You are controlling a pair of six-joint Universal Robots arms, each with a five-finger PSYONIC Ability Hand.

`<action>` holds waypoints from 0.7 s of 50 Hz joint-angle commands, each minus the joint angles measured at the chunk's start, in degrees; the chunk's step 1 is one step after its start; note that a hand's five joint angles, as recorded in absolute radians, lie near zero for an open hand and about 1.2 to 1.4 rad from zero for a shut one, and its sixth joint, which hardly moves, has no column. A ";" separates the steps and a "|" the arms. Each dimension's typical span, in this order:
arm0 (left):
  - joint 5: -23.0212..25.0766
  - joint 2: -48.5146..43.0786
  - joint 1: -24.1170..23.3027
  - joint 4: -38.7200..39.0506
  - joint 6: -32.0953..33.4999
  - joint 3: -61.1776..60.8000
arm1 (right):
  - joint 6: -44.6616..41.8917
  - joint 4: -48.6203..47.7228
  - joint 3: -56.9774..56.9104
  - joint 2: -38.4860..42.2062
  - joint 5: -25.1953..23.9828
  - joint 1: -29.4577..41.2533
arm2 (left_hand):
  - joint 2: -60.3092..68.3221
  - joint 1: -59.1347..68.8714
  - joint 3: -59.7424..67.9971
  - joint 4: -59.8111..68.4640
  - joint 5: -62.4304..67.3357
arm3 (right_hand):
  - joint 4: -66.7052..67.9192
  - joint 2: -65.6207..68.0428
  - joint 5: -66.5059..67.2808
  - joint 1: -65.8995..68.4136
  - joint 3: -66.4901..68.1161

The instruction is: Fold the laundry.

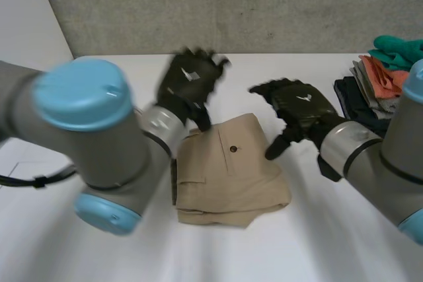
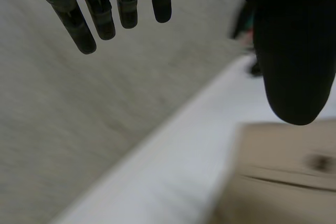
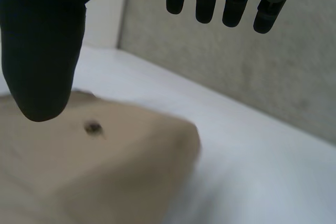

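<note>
While both hands hover open over the table (image 1: 317, 242), neither holds anything. The left hand (image 1: 188, 84) has its fingers spread and straight; it sits at 11 o'clock of the folded tan trousers (image 1: 228, 173), with its thumb pointing down at their far edge. Whether it touches the cloth is not clear. The right hand (image 1: 297, 107) is loose too, with relaxed fingers and the thumb angled down just off the trousers' 2 o'clock corner, apart from the cloth. The trousers lie folded flat mid-table between the two arms, button (image 1: 232, 149) facing up. A pile of other clothes (image 1: 377, 87), green, orange, grey and dark, sits at 3 o'clock on the table's far right.

The left wrist view adds the gap: straight fingers (image 2: 100, 14) set against the grey wall (image 2: 63, 129), thumb well apart from them and hanging over the trousers' edge. In the right wrist view the fingers (image 3: 205, 3) are likewise extended, with the thumb above the cloth near the button and a rounded folded corner past it. The head view alone gives the clothes pile and both arms together.
</note>
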 commanded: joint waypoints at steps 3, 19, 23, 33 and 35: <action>-8.87 -10.35 -5.07 -10.03 -5.70 2.43 | -6.94 4.48 -3.98 9.92 -3.29 -1.10 | -0.53 0.03 -0.65 -0.11 -1.52 | -1.93 -1.97 -3.03 -2.88 -1.92; -9.78 -13.17 -2.34 -10.30 -2.54 -2.75 | -18.36 4.22 -7.24 19.51 -1.73 -1.02 | -0.19 0.37 -0.31 0.23 -1.18 | -1.93 -1.97 -3.03 -2.88 -1.92; -9.06 -11.25 -2.52 -10.12 -2.45 -1.88 | -19.60 3.78 -6.54 17.67 -0.31 -1.02 | -0.86 -0.30 -0.99 -0.45 -1.85 | -1.93 -1.97 -3.03 -2.88 -1.92; -2.84 0.54 0.20 -9.33 -1.04 2.69 | -19.08 -5.96 6.11 2.30 1.89 2.76 | -1.20 -0.64 -1.32 -0.78 -2.19 | -1.93 -1.97 -3.03 -2.88 -1.92; 3.46 2.20 1.17 -9.68 -0.60 4.36 | -19.08 -10.01 11.46 -1.05 2.94 4.16 | -0.53 0.02 -0.66 -0.12 -1.52 | -1.93 -1.97 -3.03 -2.88 -1.92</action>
